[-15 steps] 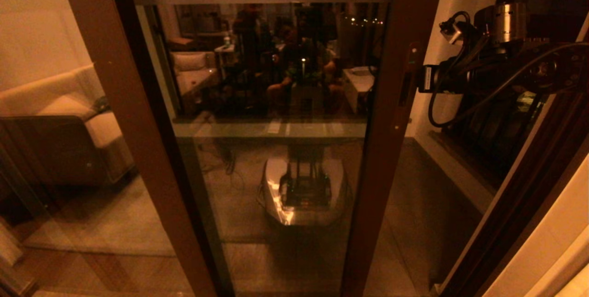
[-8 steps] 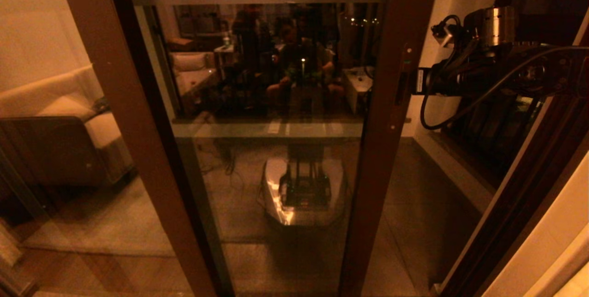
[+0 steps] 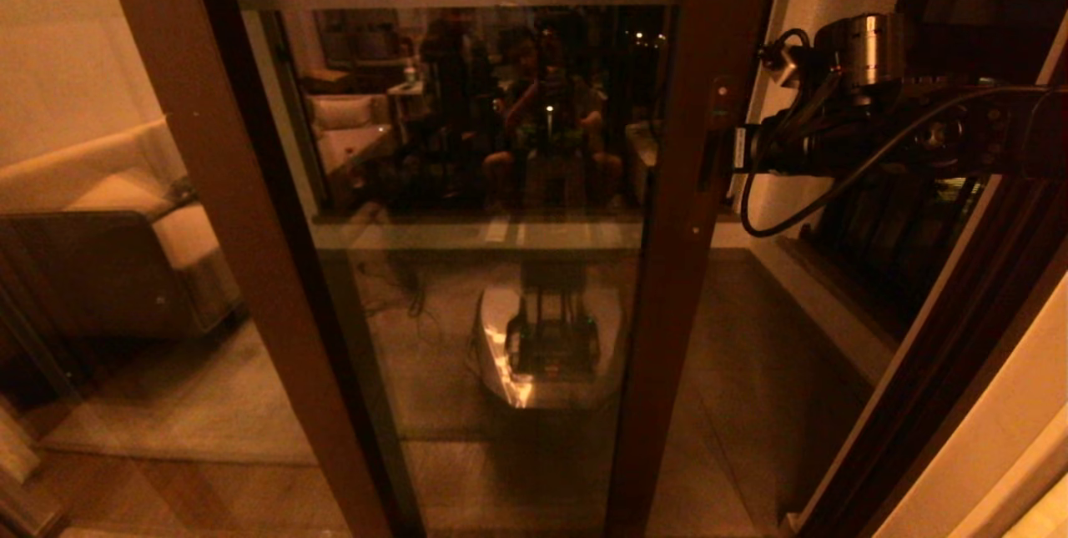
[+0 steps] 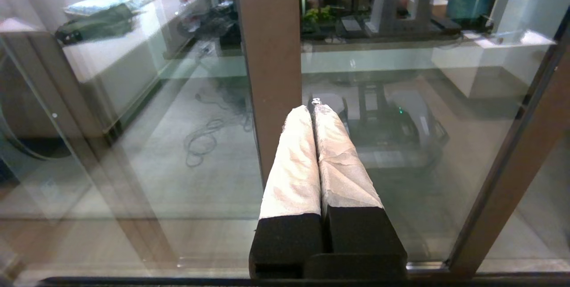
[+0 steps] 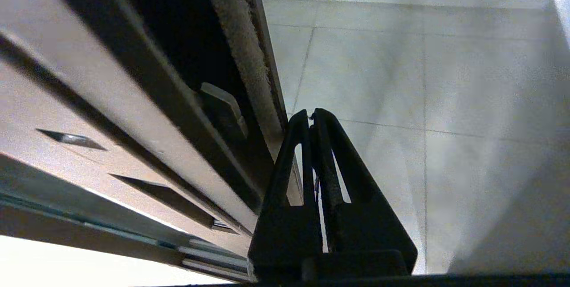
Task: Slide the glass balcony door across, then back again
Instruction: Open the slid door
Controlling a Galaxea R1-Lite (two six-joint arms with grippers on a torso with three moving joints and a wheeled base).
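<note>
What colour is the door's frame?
Brown, clearest on the glass balcony door stile in the head view.

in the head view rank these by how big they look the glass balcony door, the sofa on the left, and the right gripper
1. glass balcony door
2. sofa
3. right gripper, shut against the door's edge; it sits nearer the camera, so its look flatters it.
</note>
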